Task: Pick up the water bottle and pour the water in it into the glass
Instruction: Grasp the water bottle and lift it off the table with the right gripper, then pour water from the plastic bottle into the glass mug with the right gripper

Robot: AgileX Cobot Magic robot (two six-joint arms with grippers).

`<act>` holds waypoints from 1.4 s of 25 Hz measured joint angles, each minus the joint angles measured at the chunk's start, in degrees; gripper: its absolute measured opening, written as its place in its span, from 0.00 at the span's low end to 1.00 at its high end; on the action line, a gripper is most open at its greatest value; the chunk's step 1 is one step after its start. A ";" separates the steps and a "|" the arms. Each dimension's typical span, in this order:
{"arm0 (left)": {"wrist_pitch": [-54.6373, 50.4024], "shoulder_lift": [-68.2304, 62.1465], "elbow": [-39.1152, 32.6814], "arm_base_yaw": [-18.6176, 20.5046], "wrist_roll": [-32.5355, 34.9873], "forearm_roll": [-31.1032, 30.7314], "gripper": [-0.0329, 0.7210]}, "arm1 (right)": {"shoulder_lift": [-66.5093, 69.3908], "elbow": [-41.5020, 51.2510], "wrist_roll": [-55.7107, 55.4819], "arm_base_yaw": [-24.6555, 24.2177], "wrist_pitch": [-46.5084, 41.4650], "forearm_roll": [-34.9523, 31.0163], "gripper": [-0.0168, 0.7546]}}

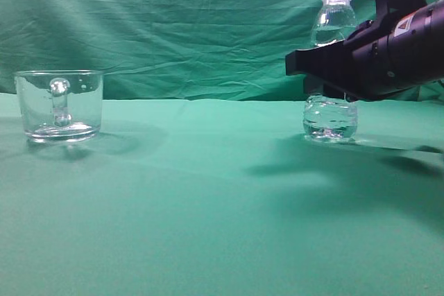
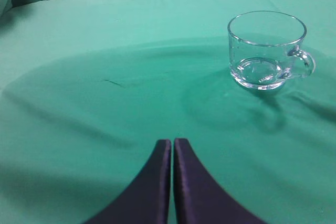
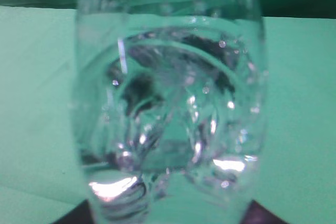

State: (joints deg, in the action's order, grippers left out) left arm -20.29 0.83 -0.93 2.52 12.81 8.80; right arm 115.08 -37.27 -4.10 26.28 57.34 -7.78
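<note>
The water bottle (image 1: pixel 330 117) stands upright on the green cloth at the right, its ribbed top (image 1: pixel 334 22) showing above my right arm. Water fills it only partway. My right gripper (image 1: pixel 312 67) is round its middle, one finger on each side and touching it. In the right wrist view the bottle (image 3: pixel 168 103) fills the frame, with only the dark fingertips at the bottom corners (image 3: pixel 168 213). The glass (image 1: pixel 59 105) stands empty at the far left, handle toward the camera. My left gripper (image 2: pixel 172 142) is shut and empty, well short of the glass (image 2: pixel 266 48).
A green cloth (image 1: pixel 208 206) covers the table, and a green backdrop (image 1: pixel 173 25) hangs behind it. A wide stretch of cloth separates the glass from the bottle. The left arm is out of the exterior view.
</note>
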 joint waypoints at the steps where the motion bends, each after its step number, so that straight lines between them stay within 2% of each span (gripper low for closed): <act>1: 0.00 0.00 0.00 0.00 0.00 0.00 0.04 | -0.25 0.00 0.38 0.00 -0.11 0.66 0.31; 9: 0.00 0.00 0.00 0.00 0.00 0.00 0.04 | -9.42 0.00 2.81 0.00 -3.50 7.06 0.31; 11: 0.00 0.00 0.00 0.00 0.00 0.00 0.04 | -12.04 0.00 3.86 0.00 -5.89 8.33 0.31; 14: 0.00 0.00 0.00 0.00 0.00 0.00 0.04 | -15.09 -2.08 6.26 0.00 -13.99 12.17 0.31; 18: 0.00 0.00 0.00 0.00 0.00 0.00 0.04 | -16.70 -8.34 7.04 0.13 -27.97 19.12 0.31; 23: 0.00 0.00 0.00 0.00 0.00 0.00 0.04 | -16.67 -17.07 9.62 2.71 -43.00 20.65 0.31; 35: 0.00 0.00 0.00 0.00 0.00 0.00 0.04 | -4.32 -36.88 24.28 10.35 -56.55 21.24 0.31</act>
State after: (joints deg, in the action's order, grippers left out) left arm -20.29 0.83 -0.93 2.52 12.81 8.80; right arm 110.75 -74.15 20.18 36.63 0.78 13.46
